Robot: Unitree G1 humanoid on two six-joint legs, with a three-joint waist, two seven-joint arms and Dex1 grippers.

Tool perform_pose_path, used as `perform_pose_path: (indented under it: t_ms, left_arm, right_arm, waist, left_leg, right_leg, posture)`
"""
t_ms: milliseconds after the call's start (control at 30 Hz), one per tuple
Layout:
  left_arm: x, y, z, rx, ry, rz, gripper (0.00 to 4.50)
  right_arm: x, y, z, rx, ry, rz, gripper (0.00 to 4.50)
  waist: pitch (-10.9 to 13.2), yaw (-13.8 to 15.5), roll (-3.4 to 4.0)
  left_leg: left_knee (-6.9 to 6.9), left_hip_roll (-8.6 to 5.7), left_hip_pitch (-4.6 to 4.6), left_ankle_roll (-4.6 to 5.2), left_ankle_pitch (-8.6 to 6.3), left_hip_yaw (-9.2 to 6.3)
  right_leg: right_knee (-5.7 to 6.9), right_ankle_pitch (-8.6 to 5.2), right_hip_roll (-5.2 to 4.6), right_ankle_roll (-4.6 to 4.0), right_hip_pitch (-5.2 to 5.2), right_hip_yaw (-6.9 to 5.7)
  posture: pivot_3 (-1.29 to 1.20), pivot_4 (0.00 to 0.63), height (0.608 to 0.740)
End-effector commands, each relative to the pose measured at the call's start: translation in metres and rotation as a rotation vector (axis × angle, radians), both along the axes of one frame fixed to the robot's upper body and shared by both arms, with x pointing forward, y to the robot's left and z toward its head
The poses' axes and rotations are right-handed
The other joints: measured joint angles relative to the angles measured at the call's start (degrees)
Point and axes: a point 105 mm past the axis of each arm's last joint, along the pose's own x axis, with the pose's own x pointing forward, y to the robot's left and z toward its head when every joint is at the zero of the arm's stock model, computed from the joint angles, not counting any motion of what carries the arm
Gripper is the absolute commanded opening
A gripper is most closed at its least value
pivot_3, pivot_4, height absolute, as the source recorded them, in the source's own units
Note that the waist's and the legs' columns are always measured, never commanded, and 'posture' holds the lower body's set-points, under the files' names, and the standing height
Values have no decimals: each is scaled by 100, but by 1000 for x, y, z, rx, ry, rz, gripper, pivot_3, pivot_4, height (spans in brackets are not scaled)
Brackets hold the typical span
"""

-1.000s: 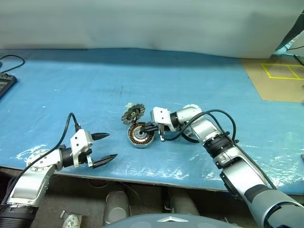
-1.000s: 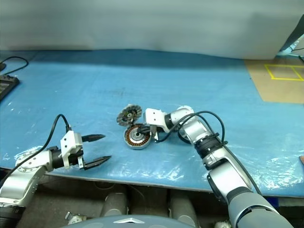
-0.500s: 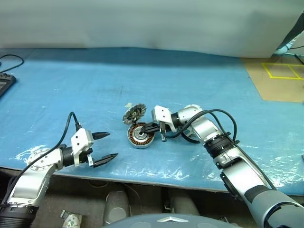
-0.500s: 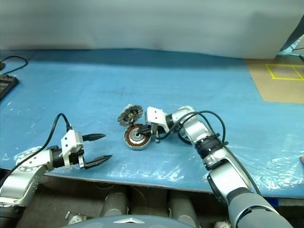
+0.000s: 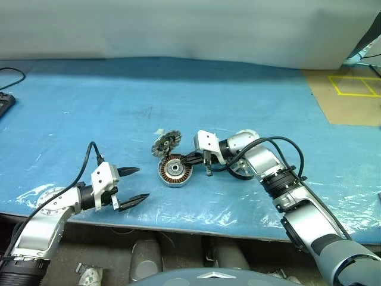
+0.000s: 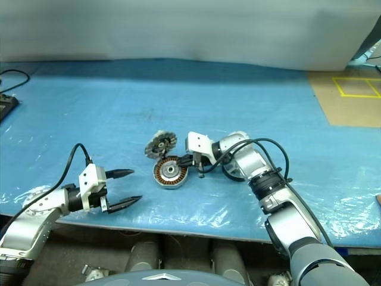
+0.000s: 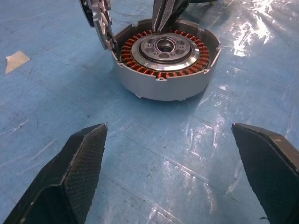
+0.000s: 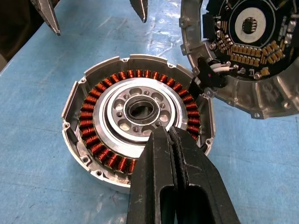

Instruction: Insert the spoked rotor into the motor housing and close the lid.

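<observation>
I see the scene evenly and brightly lit from above; the blue plastic sheet (image 5: 119,107) over the worktop throws soft white glare in wrinkled patches along its near edge and to the right. Shadows stay short and faint, with a darker band under the white backdrop (image 5: 178,30) at the far side. Through the left wrist camera, strong specular streaks gleam on the sheet beyond the motor housing (image 7: 164,60), and the left pincer (image 7: 177,177) fingers blur slightly at close range. The right wrist camera is crisp on the copper windings, while the right pincer (image 8: 175,140) looms dark and soft-edged.
</observation>
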Motion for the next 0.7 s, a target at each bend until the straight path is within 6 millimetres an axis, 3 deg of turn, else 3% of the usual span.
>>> perform_pose_path:
  t_ms: [33, 700]
  left_arm:
    - [-1, -4, 8, -4, -30, -19, 4500]
    - [-4, -5, 7, -5, -15, -15, 4500]
  right_arm:
    - [-2, 2, -1, 8, 0, 5, 44]
    - [-12, 13, -7, -24, -27, 65, 44]
  waist:
    - [0, -23, 0]
    - [0, -104, 0]
  left_leg:
    - [0, 0, 0, 0, 0, 0]
    - [0, 1, 4, 1, 0, -1]
  right_leg:
    - [0, 0, 0, 0, 0, 0]
    - [1, -1, 0, 0, 3, 0]
  posture:
    - [0, 150, 740]
    - [0, 150, 740]
